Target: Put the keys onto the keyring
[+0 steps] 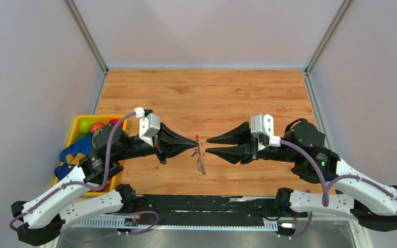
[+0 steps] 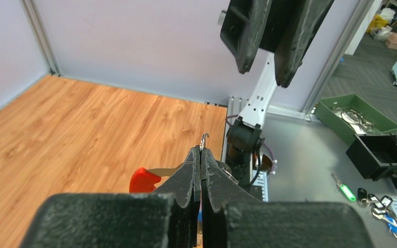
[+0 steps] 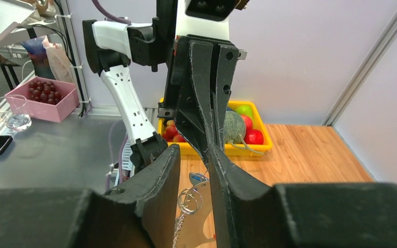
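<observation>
My left gripper [image 1: 196, 140] is shut on the keyring, and its red loop [image 1: 198, 138] shows at the tips. The grey glittery piece [image 1: 201, 165] hangs below, above the wooden table [image 1: 207, 98]. In the left wrist view the jaws [image 2: 200, 152] are pressed together with a thin metal hook [image 2: 203, 138] poking out and the red part [image 2: 143, 180] to the left. The keys [image 1: 193, 152] dangle beside the tips. My right gripper [image 1: 208, 145] is open and faces the left one, just right of the keyring. In the right wrist view its fingers [image 3: 192, 155] flank the blue tag [image 3: 198, 179], a silver ring [image 3: 188, 202] and the glittery piece [image 3: 199, 227].
A yellow bin [image 1: 77, 124] of fruit stands at the table's left edge, with a blue cloth [image 1: 74, 151] over its near side. It also shows in the right wrist view [image 3: 248, 148]. Grey walls close the table on three sides. A green tray [image 2: 356, 116] sits off the table.
</observation>
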Controlling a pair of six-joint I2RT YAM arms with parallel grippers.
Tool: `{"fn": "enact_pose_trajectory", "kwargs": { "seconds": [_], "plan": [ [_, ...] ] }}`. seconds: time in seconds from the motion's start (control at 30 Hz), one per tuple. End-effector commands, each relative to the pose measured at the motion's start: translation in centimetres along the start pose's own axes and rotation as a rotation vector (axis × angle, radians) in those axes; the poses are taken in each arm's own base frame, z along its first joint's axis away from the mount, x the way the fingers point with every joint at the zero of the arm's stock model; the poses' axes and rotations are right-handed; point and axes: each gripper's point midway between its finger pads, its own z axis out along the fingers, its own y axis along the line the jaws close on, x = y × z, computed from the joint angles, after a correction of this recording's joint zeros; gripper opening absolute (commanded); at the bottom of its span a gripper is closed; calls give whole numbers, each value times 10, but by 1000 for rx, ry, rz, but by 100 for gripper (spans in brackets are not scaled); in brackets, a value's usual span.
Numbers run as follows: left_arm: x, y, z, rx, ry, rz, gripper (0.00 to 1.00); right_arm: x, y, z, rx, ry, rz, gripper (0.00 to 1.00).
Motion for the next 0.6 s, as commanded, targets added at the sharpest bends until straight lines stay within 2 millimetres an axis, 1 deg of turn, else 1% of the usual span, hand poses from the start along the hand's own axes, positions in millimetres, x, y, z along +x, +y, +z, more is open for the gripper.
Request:
{"fn": "enact_pose_trajectory", "kwargs": {
  "seconds": [0.0, 0.13, 0.23, 0.27, 0.3, 0.37, 0.4, 0.43, 0.57],
  "plan": [
    [-13, -2, -6, -8, 12, 43, 0, 22, -4, -2, 11, 160, 9, 32],
    [-5, -2, -6, -6, 67, 34, 0, 46, -8, 2, 24, 267, 25, 32],
    [3, -1, -8, -8, 110, 28, 0, 58, -7, 4, 17, 310, 38, 31],
    [2, -1, -8, -8, 115, 32, 0, 60, -7, 4, 15, 315, 40, 31],
    [7, -1, -9, -8, 136, 26, 0, 61, -6, 4, 10, 319, 41, 31],
    [11, 0, -10, -9, 164, 24, 0, 61, -4, 3, 1, 321, 44, 31],
    [10, 0, -10, -9, 169, 30, 0, 61, -3, 4, -3, 324, 46, 32],
    [14, 1, -12, -14, 190, 23, 0, 62, -3, 4, -3, 326, 46, 32],
    [18, -1, -16, -12, 225, 24, 0, 68, -4, 3, -2, 351, 53, 32]
  ]
}}
